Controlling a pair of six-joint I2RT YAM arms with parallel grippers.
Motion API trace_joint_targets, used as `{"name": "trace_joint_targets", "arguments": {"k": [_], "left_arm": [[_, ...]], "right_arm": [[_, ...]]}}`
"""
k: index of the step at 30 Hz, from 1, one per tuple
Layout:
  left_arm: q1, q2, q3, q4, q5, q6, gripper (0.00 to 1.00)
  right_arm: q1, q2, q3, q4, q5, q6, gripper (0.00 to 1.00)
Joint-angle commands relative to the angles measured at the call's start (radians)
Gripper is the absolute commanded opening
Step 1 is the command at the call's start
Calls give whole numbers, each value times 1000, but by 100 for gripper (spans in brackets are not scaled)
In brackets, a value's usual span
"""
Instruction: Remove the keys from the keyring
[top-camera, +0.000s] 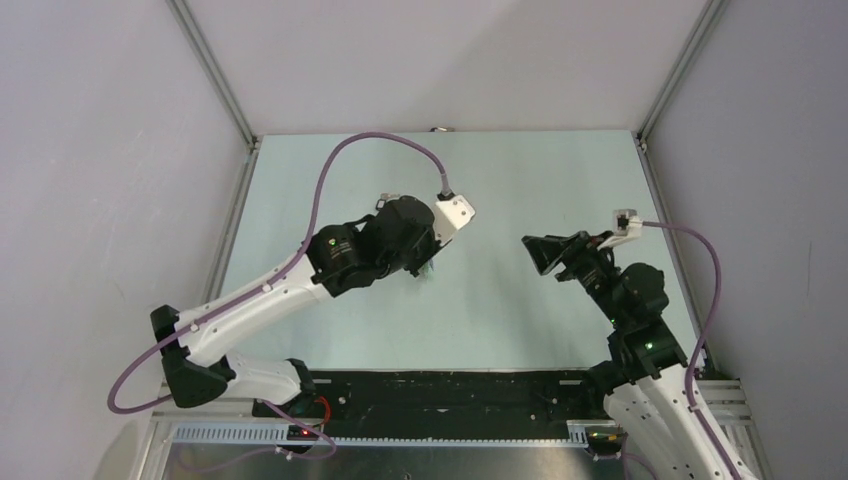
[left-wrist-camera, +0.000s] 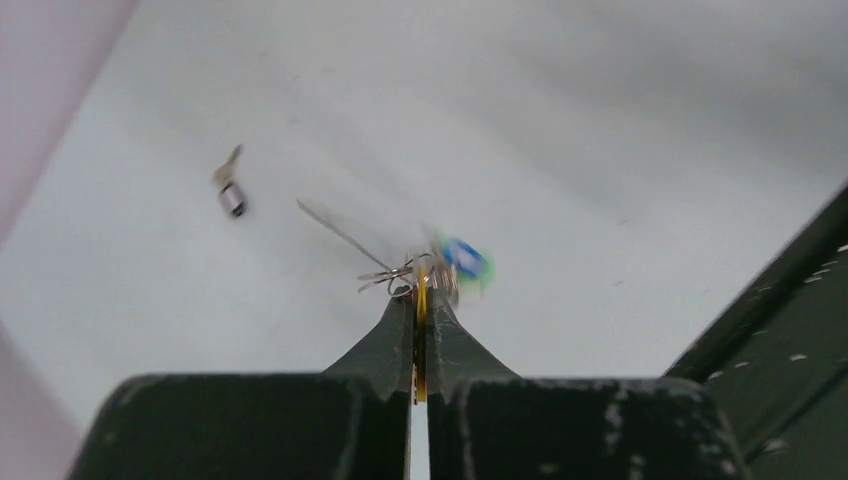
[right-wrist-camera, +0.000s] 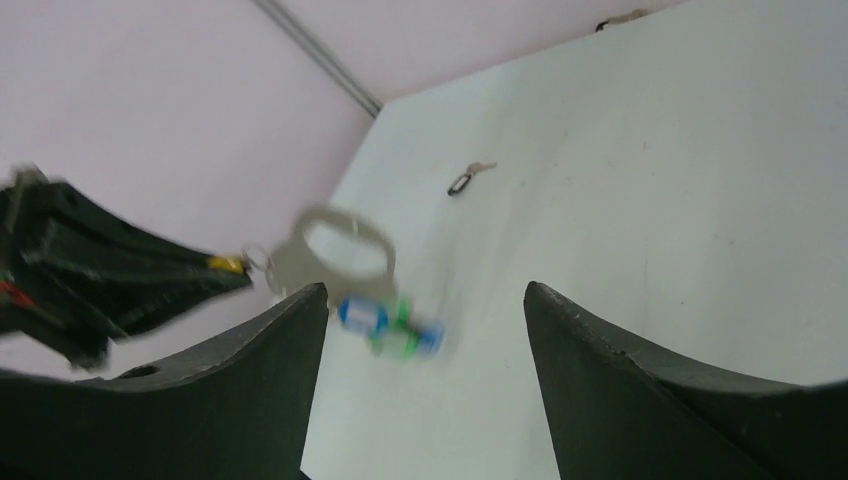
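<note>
My left gripper is shut on a thin yellow key head. Small wire rings and blurred blue and green key tags hang just past its fingertips. In the right wrist view the grey-beige oval keyring dangles from the left gripper, with the blue and green tags under it, above the table. My right gripper is open and empty, with the bunch just beyond its left finger. One black-headed key lies loose on the table, also in the right wrist view.
The pale table is walled at the left, back and right. A black strip runs along its near edge between the arm bases. From above, the left wrist covers the bunch, and the right gripper is to its right.
</note>
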Motion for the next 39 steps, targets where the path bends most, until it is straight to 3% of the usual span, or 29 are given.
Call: {"name": "trace_joint_targets", "arguments": {"k": [1,7,11,17,22,32,39], "left_arm": [[-37,-9,67,-134,-253,211,0],[-132,11,-31,1,-548,495,0],[-135,-45,-44,87,-438,489,0],[-133,-193,-191,304,-252,451,0],[-132,-248,-282,391,-179,416,0],[-131,-271,-377,524,-173,405,0],[-129,-196,-360,533,-203,366,0]], "right_arm": [[2,7,-62,184,-172,-233,75],[44,74,-78,340,-313,-390,72],[116,123,-78,418,-340,-489,70],[293,202,-78,496,-336,-724,66],[342,249,-77,569,-358,-767,65],[382,376,-61,696,-361,-795,64],[481,435,-94,711,-246,-880,59]]}}
